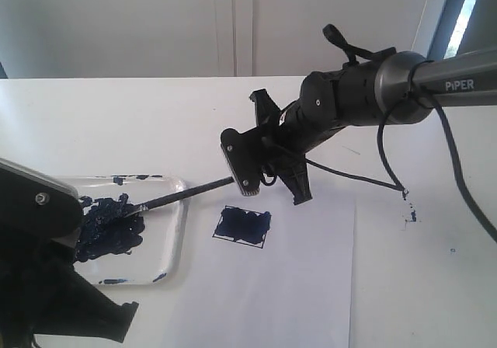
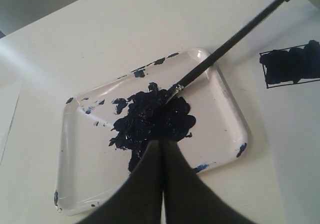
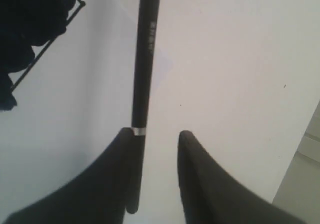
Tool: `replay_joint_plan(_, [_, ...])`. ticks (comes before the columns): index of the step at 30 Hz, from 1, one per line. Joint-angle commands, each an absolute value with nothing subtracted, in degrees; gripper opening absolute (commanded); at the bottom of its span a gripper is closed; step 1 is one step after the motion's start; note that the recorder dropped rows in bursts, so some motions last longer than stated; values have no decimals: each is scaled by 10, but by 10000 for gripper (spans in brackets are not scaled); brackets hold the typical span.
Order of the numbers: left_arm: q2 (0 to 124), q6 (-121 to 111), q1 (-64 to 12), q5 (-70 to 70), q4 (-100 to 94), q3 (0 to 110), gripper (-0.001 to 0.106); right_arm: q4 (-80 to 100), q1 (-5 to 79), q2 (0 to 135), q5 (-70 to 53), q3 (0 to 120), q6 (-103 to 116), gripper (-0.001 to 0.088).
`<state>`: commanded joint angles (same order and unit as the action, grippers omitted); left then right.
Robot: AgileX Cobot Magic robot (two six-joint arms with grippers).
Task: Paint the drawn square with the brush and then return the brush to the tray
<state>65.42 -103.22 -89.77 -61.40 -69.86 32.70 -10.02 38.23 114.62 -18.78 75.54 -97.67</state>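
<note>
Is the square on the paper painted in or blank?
Painted in. The square is covered with dark blue paint almost out to its black outline.

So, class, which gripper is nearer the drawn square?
Right. The right gripper hangs close by the drawn square, at the brush handle's end; the left gripper is farther off, over the tray.

The brush [image 1: 186, 193] is slanting from the paint in the tray [image 1: 182, 208] across its rim toward the right gripper [image 3: 157, 136], barring the gap between tray and drawn square [image 1: 242, 225], while the left gripper [image 2: 161, 149] is hanging over the tray and the far table [image 1: 116, 115] is lying open.
</note>
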Motion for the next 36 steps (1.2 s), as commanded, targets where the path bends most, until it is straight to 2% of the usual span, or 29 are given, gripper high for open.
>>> replay_joint_plan(3, [654,-1032,-898,-615,-699,327,0,-100,382,1144,-173,755,-973,523])
replay_joint_plan(5, [654,-1032,-898,-616,-699,327,0,-104,382,1142,-167,755,-973,546])
replay_joint_plan(17, [654,-1032,-898,-621,-698,327,0,-107,382,1062,-167,755,-863,540])
replay_joint_plan(19, [654,-1032,-898,-626,-698,327,0,-107,382,1040,-176,755,-829,494])
replay_joint_plan(20, [654,-1032,-898,-628,-698,327,0,-107,382,1028,-184,755,-802,442])
replay_joint_plan(22, [654,-1030,-898,-629,-698,327,0,-103,380,1003,-206,755,-743,291])
replay_joint_plan(24, [654,-1030,-898,-629,-698,327,0,-99,374,975,-238,755,-671,62])
replay_joint_plan(25, [654,-1030,-898,-629,-698,327,0,-96,369,960,-258,755,-633,3])
replay_joint_plan(28, [653,-989,-898,-591,-705,327,0,-94,353,917,-306,752,-553,0])
replay_joint_plan(32, [653,-930,-898,-476,-756,327,0,-132,330,859,-300,728,-526,0])
replay_joint_plan(36, [653,-931,-898,-496,-755,327,0,-130,319,812,-296,722,-525,0])
